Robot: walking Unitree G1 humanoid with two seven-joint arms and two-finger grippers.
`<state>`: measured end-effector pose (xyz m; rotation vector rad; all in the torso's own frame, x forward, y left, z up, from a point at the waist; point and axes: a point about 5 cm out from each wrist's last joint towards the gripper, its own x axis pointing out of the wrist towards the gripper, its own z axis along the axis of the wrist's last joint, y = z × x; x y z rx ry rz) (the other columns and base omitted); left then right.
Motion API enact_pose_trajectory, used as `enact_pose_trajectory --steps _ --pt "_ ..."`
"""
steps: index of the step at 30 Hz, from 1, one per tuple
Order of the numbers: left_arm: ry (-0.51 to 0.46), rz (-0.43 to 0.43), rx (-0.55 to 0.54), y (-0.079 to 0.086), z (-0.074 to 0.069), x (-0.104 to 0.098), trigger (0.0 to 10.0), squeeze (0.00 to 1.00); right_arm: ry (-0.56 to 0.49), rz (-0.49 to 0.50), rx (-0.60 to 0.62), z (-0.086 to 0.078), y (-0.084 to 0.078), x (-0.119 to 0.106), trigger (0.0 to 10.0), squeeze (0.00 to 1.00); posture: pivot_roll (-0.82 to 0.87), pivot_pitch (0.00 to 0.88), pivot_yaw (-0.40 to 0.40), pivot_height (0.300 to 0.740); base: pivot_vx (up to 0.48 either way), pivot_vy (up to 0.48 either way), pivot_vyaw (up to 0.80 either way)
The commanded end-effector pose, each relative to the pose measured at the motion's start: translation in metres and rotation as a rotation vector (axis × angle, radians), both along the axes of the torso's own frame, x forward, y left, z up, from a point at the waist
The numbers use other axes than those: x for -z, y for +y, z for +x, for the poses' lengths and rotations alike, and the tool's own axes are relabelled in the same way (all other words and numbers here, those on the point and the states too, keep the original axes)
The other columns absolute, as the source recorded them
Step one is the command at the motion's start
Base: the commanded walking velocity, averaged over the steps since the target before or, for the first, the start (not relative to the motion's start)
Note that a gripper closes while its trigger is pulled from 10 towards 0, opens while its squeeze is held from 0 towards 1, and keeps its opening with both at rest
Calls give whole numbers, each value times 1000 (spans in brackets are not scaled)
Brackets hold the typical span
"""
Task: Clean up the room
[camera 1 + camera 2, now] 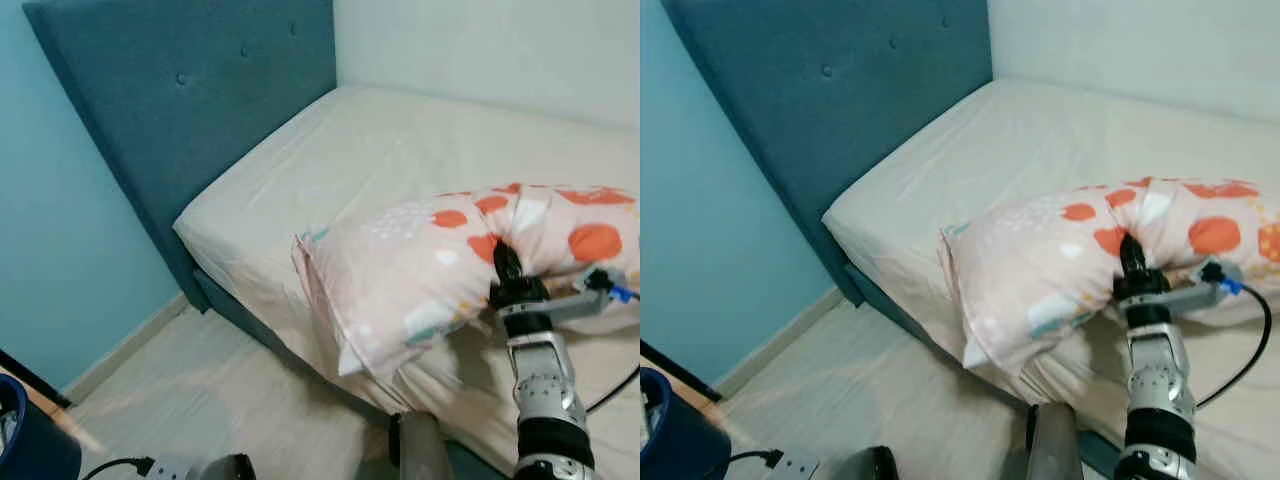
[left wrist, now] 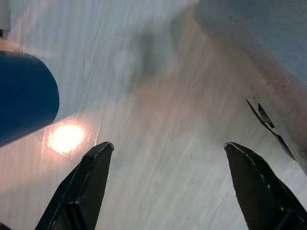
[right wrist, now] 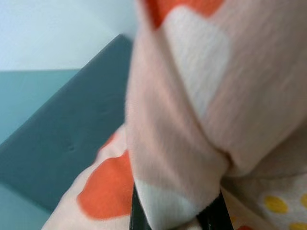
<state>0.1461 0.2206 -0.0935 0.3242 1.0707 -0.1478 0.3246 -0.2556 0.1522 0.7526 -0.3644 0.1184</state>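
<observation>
Left eye view, right end effector [image 1: 506,262] pinching pillow [image 1: 420,270]

The pillow [image 1: 430,265] is soft matt cloth, creased where the right gripper [image 1: 506,262] pinches it. Behind it, the headboard [image 1: 200,90] looks like buttoned woven fabric, and the bed sheet [image 1: 400,140] is smooth, lightly wrinkled cloth.

**Pillow pinched at the bed's edge**

The right gripper [image 1: 1129,252] clamps a fold of the pink pillow [image 1: 1060,270] with orange spots, which overhangs the bed [image 1: 970,170] at its near edge. The teal headboard [image 1: 810,110] stands beyond the pillow.
</observation>
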Motion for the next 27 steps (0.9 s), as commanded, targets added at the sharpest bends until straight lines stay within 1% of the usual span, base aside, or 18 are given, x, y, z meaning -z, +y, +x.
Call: enact_pose_trajectory --steps 1,2,3,4,5,7,8,9,10,11,12,13,14,18,20,21,22,27 --pt "-3 -53 -43 -17 -3 4 10000 0 -128 -42 -132 7 28 -31 0 0 -127 91 40 461 0 0 0" --pt "-20 -57 -81 -17 -2 4 10000 0 -164 -47 -177 6 38 -39 0 0 -126 90 40 466 0 0 0" --pt "-20 -57 -81 -17 -2 4 10000 0 -164 -47 -177 6 38 -39 0 0 -126 90 40 466 0 0 0" --pt "-46 -57 -132 -15 -1 3 10000 0 -200 -55 -241 6 54 -47 0 0 -119 80 37 476 0 0 0" --pt "-52 -57 -143 -15 0 3 10000 0 -206 -54 -254 6 58 -48 0 0 -119 80 37 481 0 0 0" --pt "-55 -57 -147 -15 0 3 10000 0 -208 -56 -257 6 59 -48 0 0 -119 80 37 486 0 0 0" --pt "-54 -48 -152 -14 0 3 10000 0 -214 -58 -267 6 63 -50 0 0 -118 74 38 491 -480 0 0" --pt "-72 -46 -150 -12 14 -3 10000 0 -219 -57 -276 6 67 -52 0 0 -117 70 40 496 -480 0 0" --pt "-72 -46 -150 -12 14 -3 10000 0 -219 -57 -276 6 67 -52 0 0 -117 70 40 496 -480 0 0" --pt "-97 -36 -142 -11 30 -10 10000 0 -223 -56 -283 6 70 -53 0 0 -117 70 40 501 -480 0 0" --pt "-121 -36 -138 -10 40 -14 10000 0 -224 -60 -291 6 73 -54 0 0 -118 65 40 506 -480 0 0" --pt "-121 -36 -138 -10 40 -14 10000 0 -224 -60 -291 6 73 -54 0 0 -118 65 40 506 -480 0 0" --pt "-134 -33 -139 -9 45 -17 10000 0 -221 -64 -296 6 76 -54 0 0 -120 61 40 511 0 0 0" --pt "-133 -22 -153 -6 43 -17 10000 0 -215 -74 -313 7 82 -54 0 0 -119 56 38 521 0 0 0" --pt "-130 -19 -186 -4 41 -16 10000 0 -209 -77 -331 6 87 -53 0 0 -119 57 36 531 0 0 0" --pt "-130 -19 -186 -4 41 -16 10000 0 -209 -77 -331 6 87 -53 0 0 -119 57 36 531 0 0 0" --pt "-134 -21 -212 -4 41 -16 10000 0 -208 -80 -347 5 91 -55 0 0 -115 56 32 541 0 0 0" --pt "-137 -21 -222 -3 42 -16 10000 0 -209 -81 -359 5 93 -56 0 0 -113 54 29 551 0 0 0"
